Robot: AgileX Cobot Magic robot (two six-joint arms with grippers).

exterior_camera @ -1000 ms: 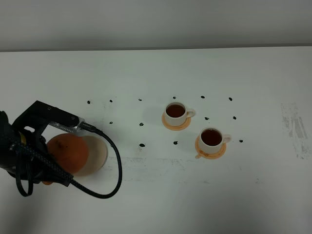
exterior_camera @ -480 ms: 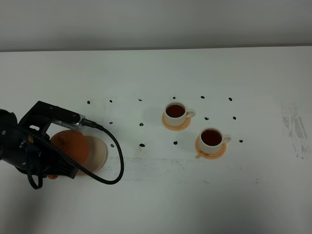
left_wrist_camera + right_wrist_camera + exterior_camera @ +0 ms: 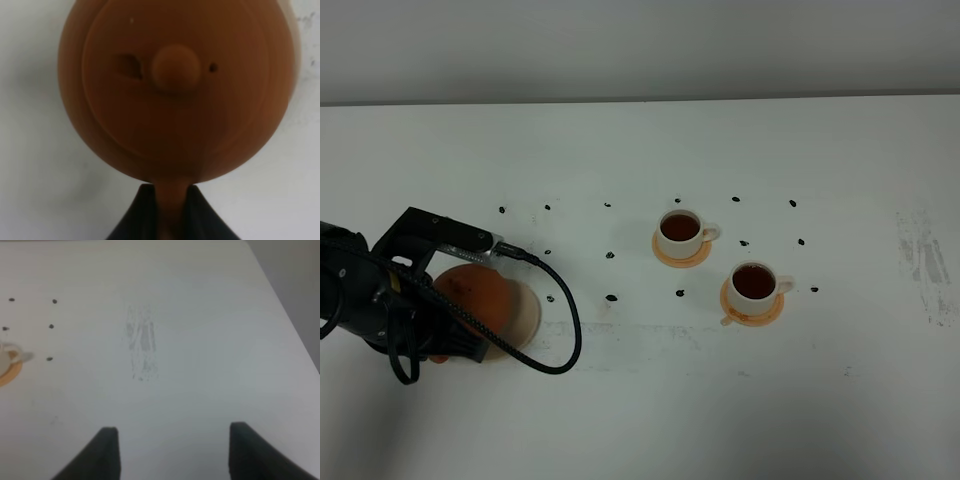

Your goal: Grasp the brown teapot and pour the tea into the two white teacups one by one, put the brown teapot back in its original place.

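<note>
Setting the brown teapot (image 3: 177, 85) squarely on the beige plate (image 3: 527, 312) is the step in hand, judging by both white teacups (image 3: 681, 229) (image 3: 754, 282) already dark with tea; lower it level, feel it seat, then release. The left pincer (image 3: 170, 202) is clamped on the teapot's handle, pot body just ahead of its tips, over the plate at the bench's (image 3: 650, 160) left. The right pincer (image 3: 170, 452) hangs spread, empty.

Even, flat overhead light, soft shadows; left wrist close-up of teapot (image 3: 175, 90) blurry, right wrist soft.
</note>
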